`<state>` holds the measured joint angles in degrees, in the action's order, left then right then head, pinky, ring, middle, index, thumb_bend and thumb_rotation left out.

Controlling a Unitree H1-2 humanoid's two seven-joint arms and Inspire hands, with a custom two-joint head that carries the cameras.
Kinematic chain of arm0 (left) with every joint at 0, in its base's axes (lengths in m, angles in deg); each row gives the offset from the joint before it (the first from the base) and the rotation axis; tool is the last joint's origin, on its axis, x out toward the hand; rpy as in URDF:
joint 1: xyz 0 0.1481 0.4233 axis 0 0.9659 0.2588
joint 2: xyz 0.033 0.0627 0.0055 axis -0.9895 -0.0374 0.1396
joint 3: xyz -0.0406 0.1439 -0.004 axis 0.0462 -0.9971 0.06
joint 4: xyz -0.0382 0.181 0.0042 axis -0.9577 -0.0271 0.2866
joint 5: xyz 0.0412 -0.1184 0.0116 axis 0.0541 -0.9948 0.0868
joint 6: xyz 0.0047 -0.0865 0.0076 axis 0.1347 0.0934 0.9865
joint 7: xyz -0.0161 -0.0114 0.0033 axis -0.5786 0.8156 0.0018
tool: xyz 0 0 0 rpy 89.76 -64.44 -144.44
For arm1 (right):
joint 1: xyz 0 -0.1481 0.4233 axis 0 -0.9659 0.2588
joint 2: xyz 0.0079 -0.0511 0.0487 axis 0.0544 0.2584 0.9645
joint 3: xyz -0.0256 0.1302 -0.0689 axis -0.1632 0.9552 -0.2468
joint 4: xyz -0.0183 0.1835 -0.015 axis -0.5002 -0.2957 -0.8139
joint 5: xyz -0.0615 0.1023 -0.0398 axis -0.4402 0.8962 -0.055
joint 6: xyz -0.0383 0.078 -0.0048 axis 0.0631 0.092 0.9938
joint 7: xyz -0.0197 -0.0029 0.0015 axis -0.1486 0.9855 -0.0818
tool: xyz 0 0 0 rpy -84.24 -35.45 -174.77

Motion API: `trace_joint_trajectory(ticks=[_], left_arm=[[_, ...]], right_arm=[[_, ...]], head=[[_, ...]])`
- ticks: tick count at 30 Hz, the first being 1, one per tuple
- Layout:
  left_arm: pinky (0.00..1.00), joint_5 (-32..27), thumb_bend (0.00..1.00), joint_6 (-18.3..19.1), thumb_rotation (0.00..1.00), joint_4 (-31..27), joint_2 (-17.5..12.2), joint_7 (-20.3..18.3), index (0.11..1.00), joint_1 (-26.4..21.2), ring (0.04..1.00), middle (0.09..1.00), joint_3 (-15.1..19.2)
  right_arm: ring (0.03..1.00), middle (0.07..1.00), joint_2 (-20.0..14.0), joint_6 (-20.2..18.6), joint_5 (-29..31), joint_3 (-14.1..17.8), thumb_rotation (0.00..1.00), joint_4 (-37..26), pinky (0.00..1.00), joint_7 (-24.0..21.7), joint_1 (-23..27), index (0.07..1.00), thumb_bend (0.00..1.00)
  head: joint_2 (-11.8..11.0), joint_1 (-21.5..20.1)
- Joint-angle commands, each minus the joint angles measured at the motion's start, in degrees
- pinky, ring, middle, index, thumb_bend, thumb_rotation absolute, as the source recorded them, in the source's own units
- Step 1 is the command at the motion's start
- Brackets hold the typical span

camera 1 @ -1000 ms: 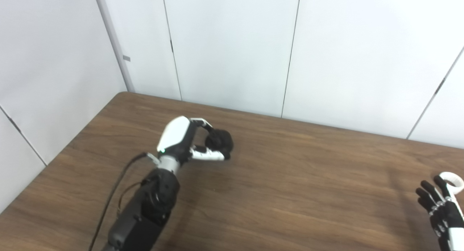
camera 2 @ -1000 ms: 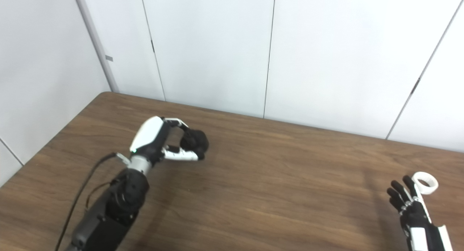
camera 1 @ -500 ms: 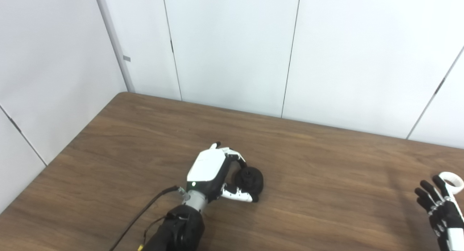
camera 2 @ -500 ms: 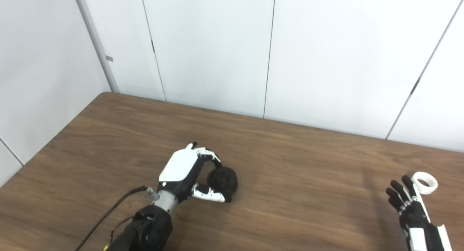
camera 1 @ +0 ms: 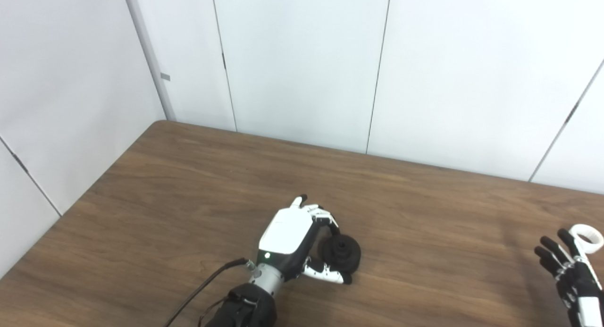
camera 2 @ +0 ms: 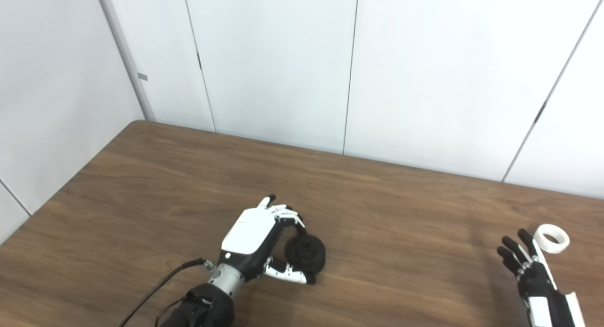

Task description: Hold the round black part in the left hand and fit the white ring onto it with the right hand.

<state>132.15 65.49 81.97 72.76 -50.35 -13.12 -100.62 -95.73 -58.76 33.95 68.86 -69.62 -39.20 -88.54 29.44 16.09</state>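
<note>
black part is being pinched in the left hand, white ring should be getting scooped gently at 1 o'clock of the spread right hand

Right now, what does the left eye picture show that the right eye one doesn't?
Only the left eye view cuts the white ring close to its right edge. Only the right eye view shows bare table beyond the ring. Both show the left hand with fingers curled round the round black part, and the right hand open beside the ring.
</note>
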Motion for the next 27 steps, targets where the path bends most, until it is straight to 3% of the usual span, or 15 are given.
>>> trace_joint_trajectory(ticks=[1, 16, 27], left_arm=[[1.00, 1.3, 0.52, -1.8, 0.06, -0.9, -0.3, 1.0, 0.485, -0.1, 0.861, 0.763, -0.5], [1.00, 2.1, 0.52, -5.5, 0.05, -1.7, -0.7, -0.3, 0.484, 2.2, 0.861, 0.755, -1.5], [1.00, 1.7, 0.52, -6.0, 0.06, -3.0, -1.3, -2.6, 0.484, 2.6, 0.863, 0.757, -1.5]], right_arm=[[0.882, 0.904, 2.0, 0.4, 0.6, -1.2, 0.98, 6.1, 0.92, 0.0, -5.0, 0.948, 0.61], [0.884, 0.899, 3.6, -0.8, -3.0, -2.7, 0.98, 2.5, 0.89, 1.3, -5.9, 0.947, 0.62], [0.899, 0.911, 5.4, -5.3, -5.4, -4.2, 1.00, -3.0, 0.94, 2.3, -6.8, 0.960, 0.58]], head=[[0.2, -0.3], [3.2, -6.3], [7.0, -11.1]])
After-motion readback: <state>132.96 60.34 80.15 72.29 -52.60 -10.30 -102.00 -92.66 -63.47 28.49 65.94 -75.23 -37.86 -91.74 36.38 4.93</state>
